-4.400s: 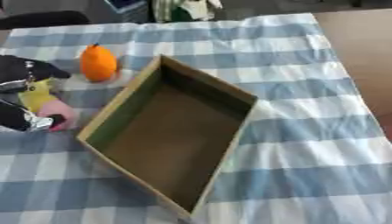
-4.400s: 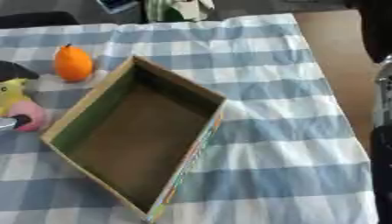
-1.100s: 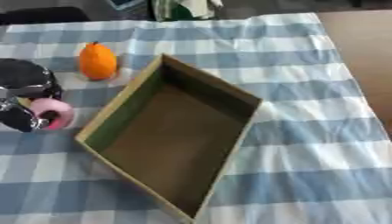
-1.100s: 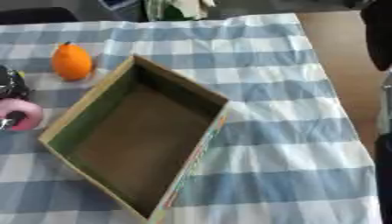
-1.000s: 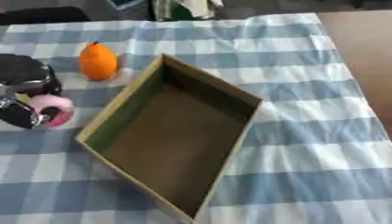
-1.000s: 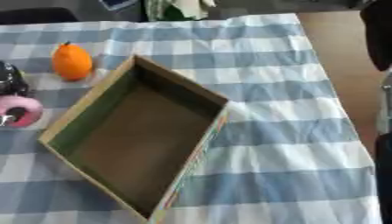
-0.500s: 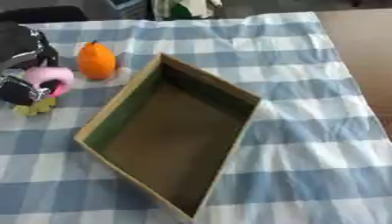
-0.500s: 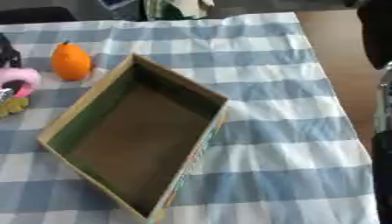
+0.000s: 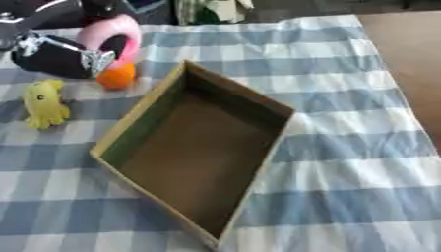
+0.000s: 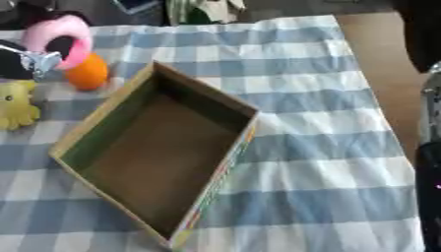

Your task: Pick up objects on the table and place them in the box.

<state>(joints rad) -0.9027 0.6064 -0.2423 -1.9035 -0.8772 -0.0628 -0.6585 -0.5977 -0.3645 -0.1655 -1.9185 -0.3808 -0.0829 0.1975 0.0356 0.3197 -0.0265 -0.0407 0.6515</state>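
My left hand [image 9: 53, 55], black with silver parts, is raised at the far left with its fingers curled round a pink ring-shaped toy [image 9: 113, 32]. It hovers just over the orange [image 10: 86, 73], which sits on the checked cloth beside the box's far left corner. A yellow soft toy [image 9: 44, 103] lies on the cloth left of the box, below the hand. The open cardboard box [image 9: 275, 147] stands askew in the middle, with nothing inside. A dark and silver part of my right arm [image 10: 430, 162] shows at the right edge of the right eye view.
The blue and white checked cloth [image 9: 344, 187] covers the table, with bare wood [image 9: 413, 54] along the right side. Dark items and a green and white object [image 9: 211, 9] sit past the far edge.
My left hand has lifted the pink ring off the cloth, up and a little right, over the orange. The yellow toy now lies uncovered where the hand was.
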